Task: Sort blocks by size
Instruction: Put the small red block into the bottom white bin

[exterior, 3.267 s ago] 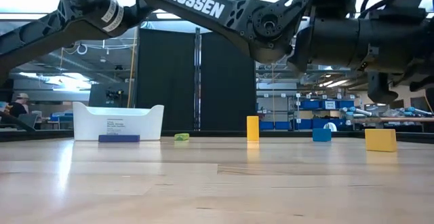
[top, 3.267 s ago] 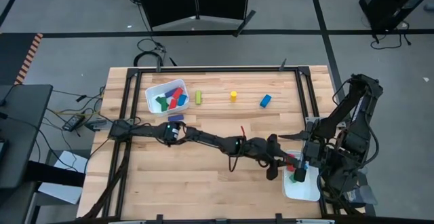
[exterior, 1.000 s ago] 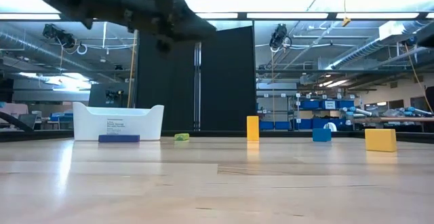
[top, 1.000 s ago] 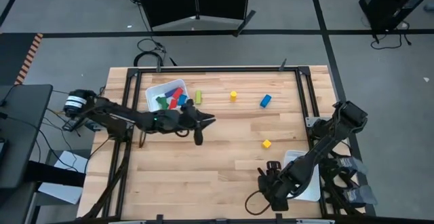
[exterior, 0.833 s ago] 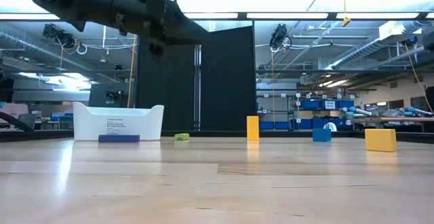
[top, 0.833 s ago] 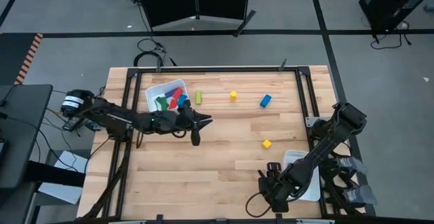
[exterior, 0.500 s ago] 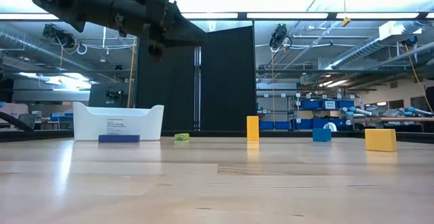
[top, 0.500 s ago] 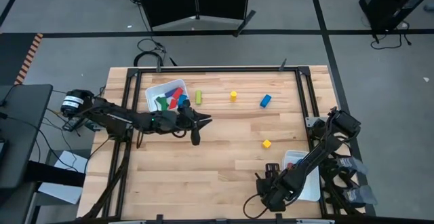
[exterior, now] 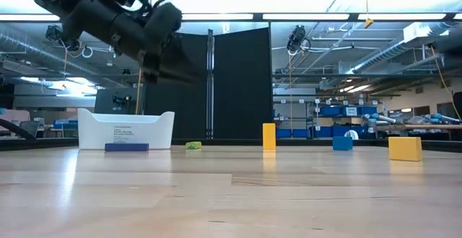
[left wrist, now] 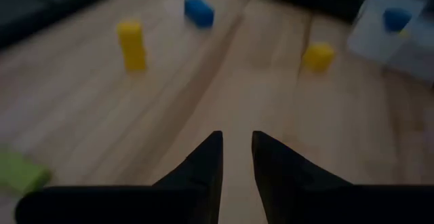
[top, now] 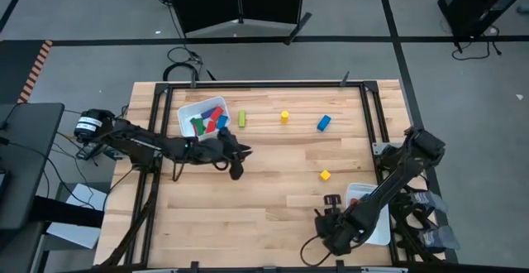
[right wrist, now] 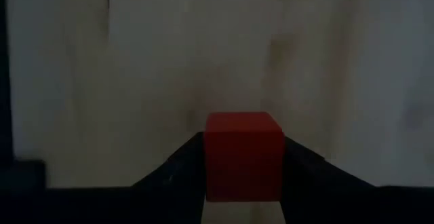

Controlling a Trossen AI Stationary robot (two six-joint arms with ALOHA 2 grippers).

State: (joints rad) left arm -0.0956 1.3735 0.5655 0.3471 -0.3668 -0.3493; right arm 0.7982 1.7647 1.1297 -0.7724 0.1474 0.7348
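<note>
My right gripper [top: 331,201] is near the table's near right corner, beside a white tray [top: 376,227], and is shut on a red cube [right wrist: 244,156]. My left gripper [top: 235,170] hangs above the table just near of the left white tray [top: 186,112], which holds several blocks. Its fingers [left wrist: 215,149] stand a narrow gap apart with nothing between them. On the table lie a green bar [top: 242,118], a blue block [top: 323,122] and a yellow cube [top: 325,174]. A yellow bar [exterior: 268,135] stands upright on its end. A dark blue bar [exterior: 126,147] lies in front of the left tray. My right gripper pinches the red cube by two opposite side faces [right wrist: 210,159], one finger on each side. The cube's top face shows between the fingers. Whether the cube rests on anything does not show.
The right tray also shows in the left wrist view [left wrist: 390,27], with a blue block [left wrist: 397,17] in it. A black frame [top: 364,99] runs around the table top. Bare wood lies in the table's middle and near left.
My left gripper has drawn back a little toward the table's left edge, and in the low view its arm has tipped downward. The blocks on the table have kept still.
</note>
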